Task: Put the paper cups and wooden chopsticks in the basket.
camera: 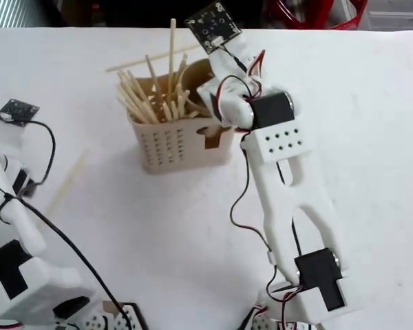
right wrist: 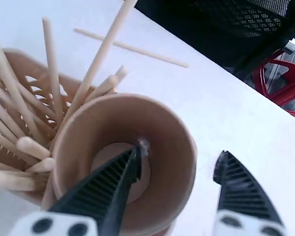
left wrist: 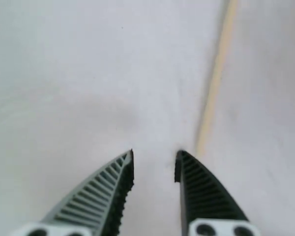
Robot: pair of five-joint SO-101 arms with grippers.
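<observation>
A cream slotted basket (camera: 172, 146) stands mid-table, packed with several wooden chopsticks (camera: 148, 96). A brown paper cup (right wrist: 103, 123) sits upright in the basket beside the chopsticks (right wrist: 19, 145). My right gripper (right wrist: 181, 156) is open, one finger down inside the cup and the other outside its rim. In the high view the right arm (camera: 282, 141) covers most of that cup (camera: 198, 71). My left gripper (left wrist: 155, 157) is open just above the table, with a loose chopstick (left wrist: 216, 78) lying beyond one fingertip. That chopstick (camera: 65, 182) lies left of the basket.
Another loose chopstick (camera: 151, 58) lies on the white table behind the basket, also seen from the right wrist as a chopstick (right wrist: 132, 47). Red chair legs (right wrist: 280, 73) stand past the table's far edge. Black cables (camera: 62, 237) trail from the left arm.
</observation>
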